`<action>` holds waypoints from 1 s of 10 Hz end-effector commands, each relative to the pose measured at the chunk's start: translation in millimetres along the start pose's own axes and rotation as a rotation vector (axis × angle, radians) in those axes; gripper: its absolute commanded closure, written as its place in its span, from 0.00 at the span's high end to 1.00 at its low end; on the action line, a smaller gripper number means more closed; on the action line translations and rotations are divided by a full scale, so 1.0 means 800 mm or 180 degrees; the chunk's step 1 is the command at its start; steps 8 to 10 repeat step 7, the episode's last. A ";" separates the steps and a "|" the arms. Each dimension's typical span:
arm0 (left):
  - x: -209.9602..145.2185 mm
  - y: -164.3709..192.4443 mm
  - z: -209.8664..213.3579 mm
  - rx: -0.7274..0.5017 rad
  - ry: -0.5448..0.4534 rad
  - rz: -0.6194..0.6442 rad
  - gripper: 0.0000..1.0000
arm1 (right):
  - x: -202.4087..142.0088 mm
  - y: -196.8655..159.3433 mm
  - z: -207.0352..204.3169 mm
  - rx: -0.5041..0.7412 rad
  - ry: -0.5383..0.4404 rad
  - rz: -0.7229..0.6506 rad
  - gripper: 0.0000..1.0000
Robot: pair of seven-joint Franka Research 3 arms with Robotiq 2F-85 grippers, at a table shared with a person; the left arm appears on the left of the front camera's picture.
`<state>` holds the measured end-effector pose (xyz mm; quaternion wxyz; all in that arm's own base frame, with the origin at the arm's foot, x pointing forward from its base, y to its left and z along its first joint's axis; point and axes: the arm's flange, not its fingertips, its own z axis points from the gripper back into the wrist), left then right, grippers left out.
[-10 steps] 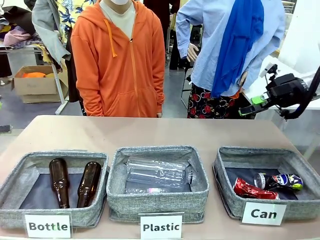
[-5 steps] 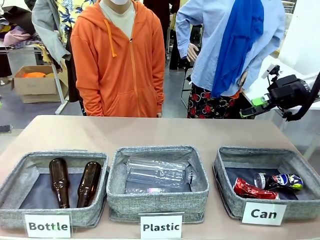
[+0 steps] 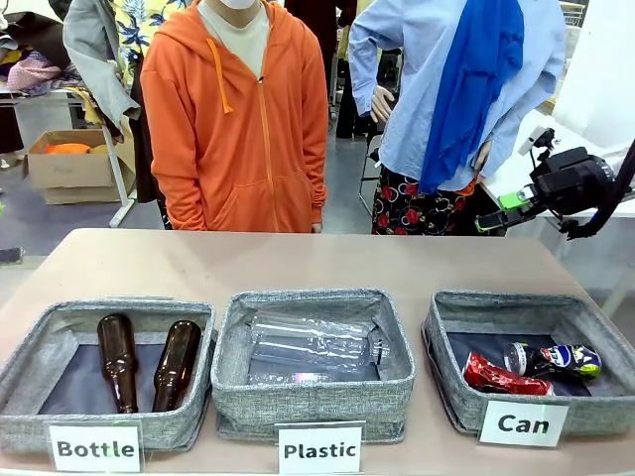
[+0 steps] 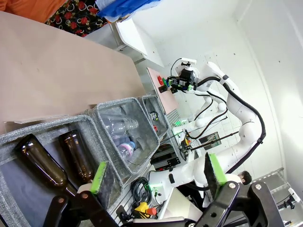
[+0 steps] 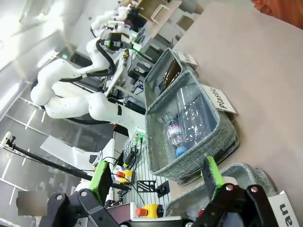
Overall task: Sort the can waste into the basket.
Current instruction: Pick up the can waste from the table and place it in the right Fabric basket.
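Note:
The grey "Can" basket [image 3: 526,300] stands at the table's front right. Inside it lie a crushed red can [image 3: 504,377] and a dark blue-black can [image 3: 556,359], side by side. My right gripper [image 3: 488,220] hovers high above the table's far right edge, well behind the basket; its wrist view shows the green-padded fingers spread wide, open and empty [image 5: 155,172], with the basket's rim [image 5: 255,172] just below. My left gripper [image 4: 156,168] is open too, with nothing between its fingers, above the bin holding brown bottles [image 4: 45,163].
A "Bottle" bin [image 3: 60,327] with two brown bottles sits front left, and a "Plastic" bin [image 3: 313,397] with clear bottles in the middle. A person in an orange hoodie [image 3: 233,119] stands at the far edge. Bare tabletop [image 3: 298,260] stretches behind the bins.
My right gripper has stayed where it was. The cans, the bins and the person have stayed put.

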<state>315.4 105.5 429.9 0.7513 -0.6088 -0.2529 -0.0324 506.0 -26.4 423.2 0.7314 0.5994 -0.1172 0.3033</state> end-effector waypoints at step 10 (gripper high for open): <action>-0.001 -0.004 0.003 -0.0019 0.0027 0.0026 1.00 | 0.005 0.002 0.002 0.0029 0.0006 0.0018 1.00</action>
